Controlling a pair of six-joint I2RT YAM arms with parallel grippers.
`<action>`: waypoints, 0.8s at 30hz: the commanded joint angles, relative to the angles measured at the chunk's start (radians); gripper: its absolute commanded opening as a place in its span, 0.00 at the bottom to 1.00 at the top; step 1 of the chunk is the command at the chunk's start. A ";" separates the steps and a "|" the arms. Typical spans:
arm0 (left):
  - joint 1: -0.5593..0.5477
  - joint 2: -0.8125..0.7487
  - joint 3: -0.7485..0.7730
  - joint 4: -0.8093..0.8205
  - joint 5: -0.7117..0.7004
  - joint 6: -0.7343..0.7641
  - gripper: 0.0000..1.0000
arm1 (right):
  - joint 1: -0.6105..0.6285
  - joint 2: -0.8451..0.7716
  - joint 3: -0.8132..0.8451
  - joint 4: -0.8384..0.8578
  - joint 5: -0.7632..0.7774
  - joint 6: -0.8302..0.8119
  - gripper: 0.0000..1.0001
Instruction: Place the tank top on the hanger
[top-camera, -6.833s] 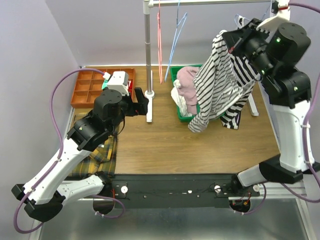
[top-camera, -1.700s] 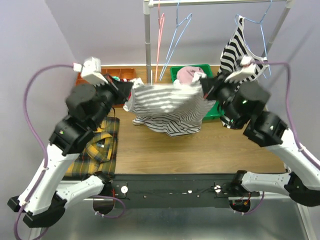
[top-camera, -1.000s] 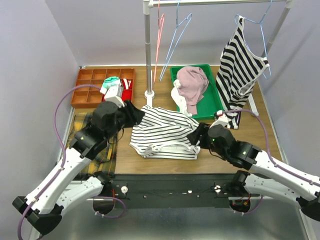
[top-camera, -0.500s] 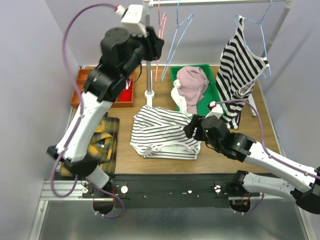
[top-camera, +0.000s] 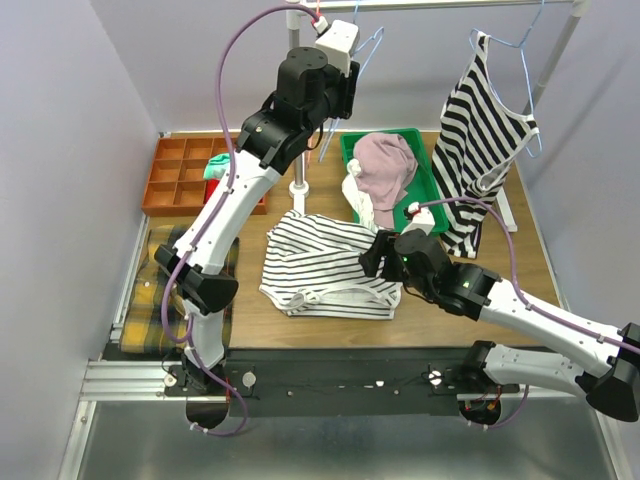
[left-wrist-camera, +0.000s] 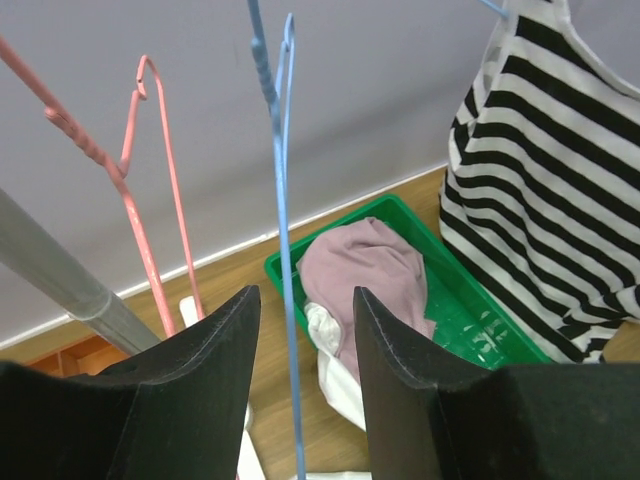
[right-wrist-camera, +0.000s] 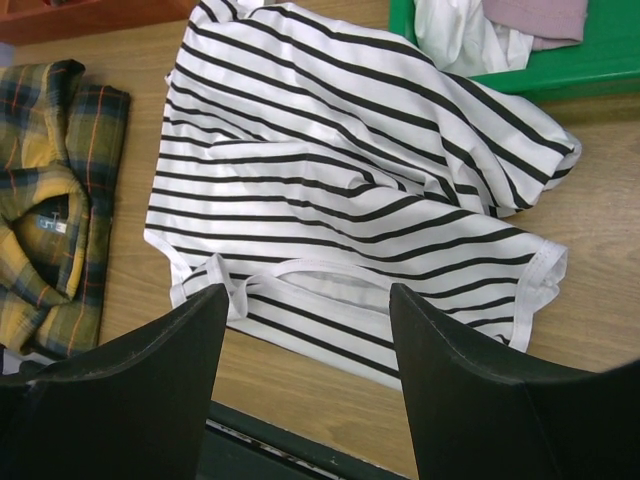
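The tank top (top-camera: 322, 262) lies spread flat on the table in front of the rack post, white with thin dark stripes, neckline toward the near edge. The hanger (top-camera: 368, 42), thin light-blue wire, hangs from the top rail. My left gripper (top-camera: 347, 92) is raised to it. In the left wrist view the hanger (left-wrist-camera: 283, 200) wire runs down between the left gripper's (left-wrist-camera: 304, 292) open fingers, with a gap on each side. My right gripper (top-camera: 373, 257) hovers open over the tank top's right edge. In the right wrist view the right gripper (right-wrist-camera: 307, 297) frames the neckline of the tank top (right-wrist-camera: 340, 190) without touching it.
A pink-red hanger (top-camera: 320, 60) hangs beside the rack post (top-camera: 296, 110). A bold black-and-white striped top (top-camera: 485, 125) hangs at the right. A green bin (top-camera: 428, 205) holds a pink garment (top-camera: 385, 165). An orange divided tray (top-camera: 180, 180) and a plaid shirt (top-camera: 155, 305) lie at the left.
My left arm has moved up and back, from near the orange tray to the light-blue hanger. The right gripper has come down and opened above the tank top, which now lies on the table.
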 joint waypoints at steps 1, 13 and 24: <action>-0.005 0.028 0.007 0.023 -0.070 0.047 0.49 | 0.000 0.000 -0.013 0.031 -0.024 0.006 0.74; -0.005 0.072 -0.034 0.052 -0.075 0.054 0.37 | 0.000 -0.006 -0.028 0.037 -0.027 0.016 0.74; -0.007 0.082 -0.031 0.070 -0.076 0.032 0.10 | 0.000 -0.023 -0.028 0.020 -0.020 0.020 0.74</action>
